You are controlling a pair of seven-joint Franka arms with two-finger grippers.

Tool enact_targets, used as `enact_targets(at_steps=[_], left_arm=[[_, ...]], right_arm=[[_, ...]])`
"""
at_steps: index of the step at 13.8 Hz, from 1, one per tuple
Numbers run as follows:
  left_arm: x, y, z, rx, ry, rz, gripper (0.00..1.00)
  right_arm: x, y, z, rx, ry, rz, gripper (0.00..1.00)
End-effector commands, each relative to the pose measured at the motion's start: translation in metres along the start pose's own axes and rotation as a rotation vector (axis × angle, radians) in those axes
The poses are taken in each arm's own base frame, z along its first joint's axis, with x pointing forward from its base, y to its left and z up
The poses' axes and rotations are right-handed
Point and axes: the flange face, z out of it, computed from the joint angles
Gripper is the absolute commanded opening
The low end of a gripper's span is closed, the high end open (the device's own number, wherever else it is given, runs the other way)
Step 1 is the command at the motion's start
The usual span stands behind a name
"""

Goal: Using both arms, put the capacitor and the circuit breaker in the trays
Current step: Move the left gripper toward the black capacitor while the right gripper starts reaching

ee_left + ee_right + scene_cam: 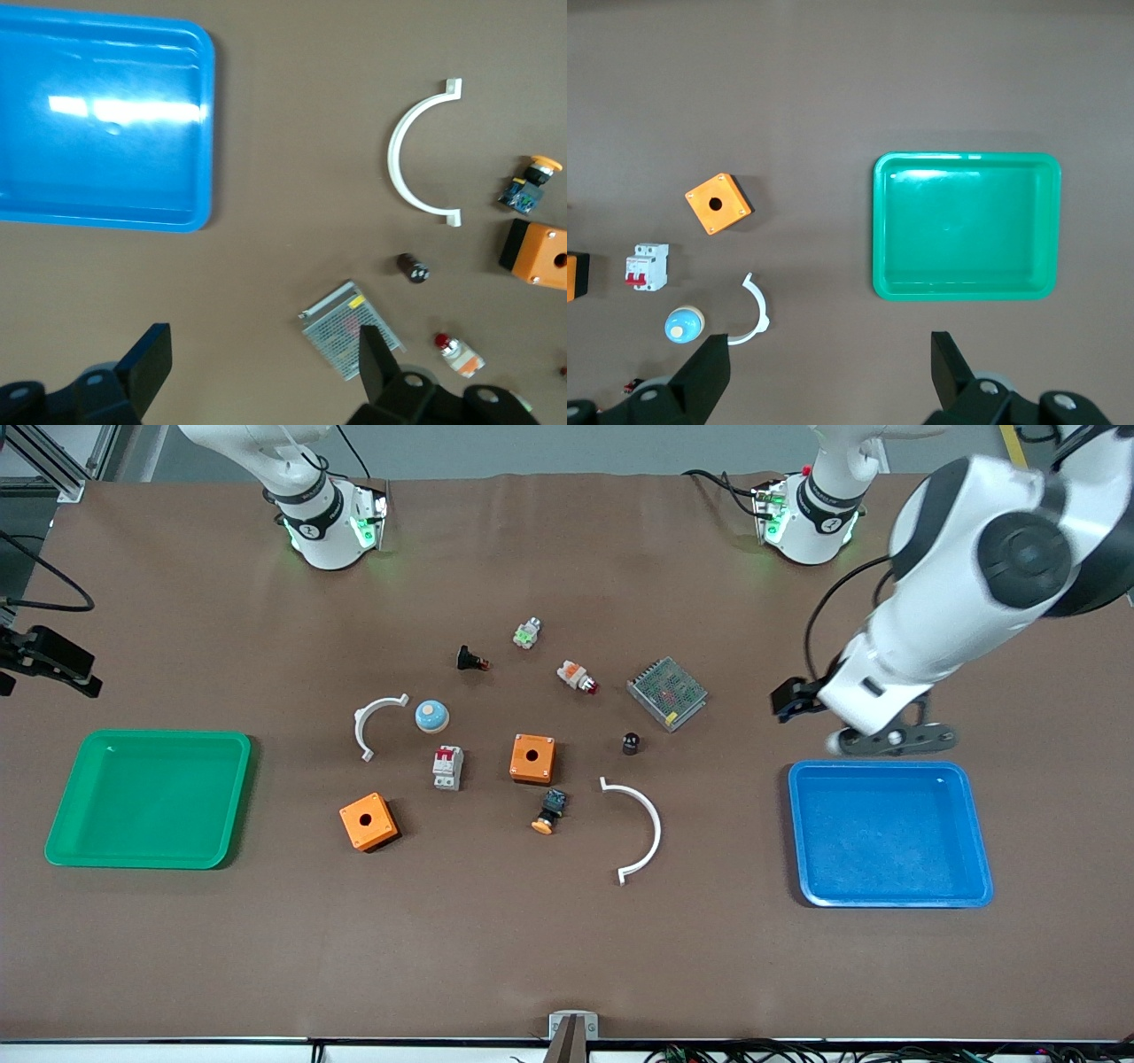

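On the brown mat, the tiny black cylindrical capacitor lies nearer the left gripper, fingers apart; the right gripper likewise gapes.

- The surface is plain brown.
- The capacitor is black.
- The circuit breaker is white-grey with red levers.
- One tray is green, the other tray blue.
- Two boxes, one and another, are orange, each with a dark round hole.
- The two curved strips are white.
- The dome is pale blue.
- The meshed metal unit is silver-grey.
- The left gripper and right gripper have black fingers.
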Motion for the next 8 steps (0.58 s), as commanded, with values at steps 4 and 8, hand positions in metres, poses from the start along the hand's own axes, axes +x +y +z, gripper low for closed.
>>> enact_targets(at_steps=[4, 8], left_arm=[[-0.011, 0.100, 0.107, 0.053, -0.013, -0.131, 0.86], [-0.022, 0.142, 0.169, 0.050, -0.039, -0.213, 0.81]], right_arm=[[0.004, -0.048, 0.025, 0.010, -0.093, -0.076, 1.00], [-0.010, -0.127, 0.034, 0.000, -0.159, -0.165, 1.00]])
